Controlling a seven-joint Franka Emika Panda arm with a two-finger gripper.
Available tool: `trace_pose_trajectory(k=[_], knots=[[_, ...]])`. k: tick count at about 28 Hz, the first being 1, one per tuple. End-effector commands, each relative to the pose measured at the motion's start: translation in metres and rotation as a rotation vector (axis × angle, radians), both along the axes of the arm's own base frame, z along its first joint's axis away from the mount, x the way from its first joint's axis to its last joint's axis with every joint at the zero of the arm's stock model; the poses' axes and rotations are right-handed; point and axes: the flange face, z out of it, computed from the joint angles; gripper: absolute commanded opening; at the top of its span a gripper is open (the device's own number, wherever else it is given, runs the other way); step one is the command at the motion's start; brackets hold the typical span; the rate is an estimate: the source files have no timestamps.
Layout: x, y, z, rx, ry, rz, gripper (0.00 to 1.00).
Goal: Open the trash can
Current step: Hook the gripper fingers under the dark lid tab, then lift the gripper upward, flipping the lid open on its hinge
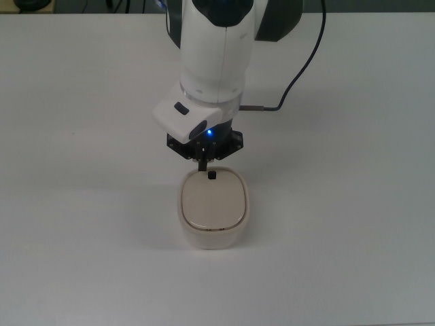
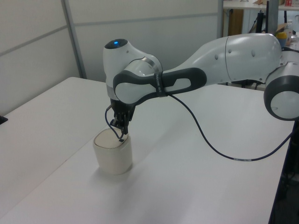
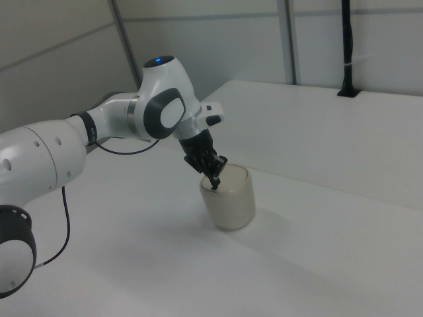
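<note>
Cream rounded trash can [image 1: 213,209], lid flat and down, mid-table [image 1: 353,238] far from edges; gripper [image 1: 202,166] fingers together over its dark button [image 1: 212,175].

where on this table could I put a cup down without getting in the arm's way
Bare white table lies on every side of the trash can except the top view's upper side. That strip is crowded: the gripper hangs over the can's button, with the black cable beyond.
</note>
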Motion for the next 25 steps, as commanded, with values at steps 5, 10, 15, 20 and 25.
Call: trace_pose_trajectory(k=[5, 10, 15, 20, 25], knots=[[0.003, 0.011, -0.017, -0.029, -0.005, 0.000, 0.00], [0.006, 0.017, -0.025, -0.033, -0.010, 0.010, 0.00], [0.007, 0.021, -0.035, -0.037, 0.003, 0.015, 0.00], [0.007, 0.023, -0.040, -0.039, 0.011, 0.018, 0.00], [0.005, 0.023, -0.015, -0.024, -0.027, -0.018, 0.00]])
